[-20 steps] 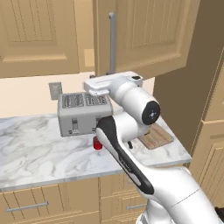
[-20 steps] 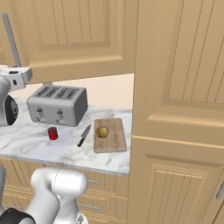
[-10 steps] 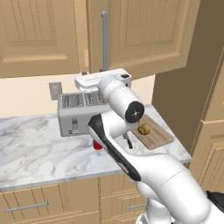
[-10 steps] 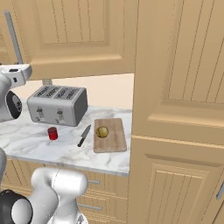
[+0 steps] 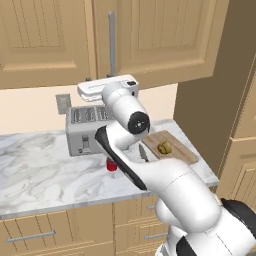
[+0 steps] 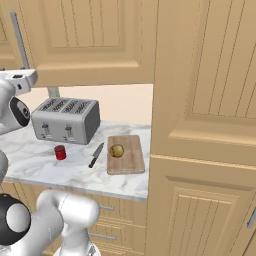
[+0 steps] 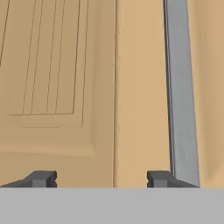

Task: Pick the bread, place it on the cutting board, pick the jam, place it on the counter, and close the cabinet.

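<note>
The step in hand is judged to be the last one: closing the cabinet (image 5: 150, 40). The bread (image 6: 116, 150) lies on the board (image 6: 125, 154), near its left edge. The jam (image 6: 60, 152) stands upright on the counter (image 5: 40, 170), in front of the toaster (image 6: 66, 119) and apart from it. A knife (image 6: 96, 154) lies on the counter between the jam and the board.

**Gripper.** In the hand view the gripper (image 7: 100, 178) faces the cabinet door close up. The fingers (image 7: 41, 178) stand apart with nothing between them; only the flat door face shows in the gap. The grey handle (image 7: 181, 96) runs just beside the right fingertip, outside the gap.

**Cabinet.** Light wood, raised-panel doors, one long vertical grey bar. In the left base view the door still stands ajar, with a gap beside its neighbour.

**Next move.** As the door is not fully seated, a short push straight into the panel is called for, with the fingers clear of the handle. Once it is seated, the hand draws straight back from the door, away from the toaster below.

**Task things.** The bread is a lumpy golden-brown roll. The jam is a small red jar with a darker lid.
</note>
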Controlling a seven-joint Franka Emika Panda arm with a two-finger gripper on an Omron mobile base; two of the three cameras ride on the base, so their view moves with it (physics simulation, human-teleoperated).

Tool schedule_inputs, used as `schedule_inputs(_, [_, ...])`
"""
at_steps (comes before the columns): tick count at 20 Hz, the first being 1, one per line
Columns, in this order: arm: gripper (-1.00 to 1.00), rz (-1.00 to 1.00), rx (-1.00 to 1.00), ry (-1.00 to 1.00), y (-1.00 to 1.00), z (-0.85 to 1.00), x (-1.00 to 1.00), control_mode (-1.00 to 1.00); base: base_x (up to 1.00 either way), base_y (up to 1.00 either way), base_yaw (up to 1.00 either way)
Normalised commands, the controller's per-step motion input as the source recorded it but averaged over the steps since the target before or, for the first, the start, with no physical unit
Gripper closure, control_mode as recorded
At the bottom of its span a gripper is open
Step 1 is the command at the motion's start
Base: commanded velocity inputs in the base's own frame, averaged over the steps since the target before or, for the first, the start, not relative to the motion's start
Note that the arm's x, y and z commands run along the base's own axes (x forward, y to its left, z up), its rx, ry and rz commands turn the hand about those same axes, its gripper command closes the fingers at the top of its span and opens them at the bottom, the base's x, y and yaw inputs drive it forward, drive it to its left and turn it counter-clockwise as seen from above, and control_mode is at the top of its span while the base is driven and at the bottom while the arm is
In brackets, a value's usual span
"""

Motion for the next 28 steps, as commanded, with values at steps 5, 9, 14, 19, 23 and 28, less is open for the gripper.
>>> schedule_inputs(5, [-1.0,0.0,0.0,0.0,0.0,-0.05,0.47,-1.0,0.0,0.0,0.0])
schedule_inputs(9, [-1.0,0.0,0.0,0.0,0.0,-0.05,0.43,-1.0,0.0,0.0,0.0])
schedule_inputs(14, [-1.0,0.0,0.0,0.01,0.0,-0.01,0.3,-1.0,0.0,0.0,0.0])
schedule_inputs(19, [-1.0,0.0,0.0,0.02,0.0,0.0,0.27,-1.0,0.0,0.0,0.0])
schedule_inputs(23, [-1.0,0.0,0.0,0.0,0.0,0.0,0.3,-1.0,0.0,0.0,0.0])
schedule_inputs(28, [-1.0,0.0,0.0,0.0,0.0,0.0,0.25,-1.0,0.0,0.0,0.0])
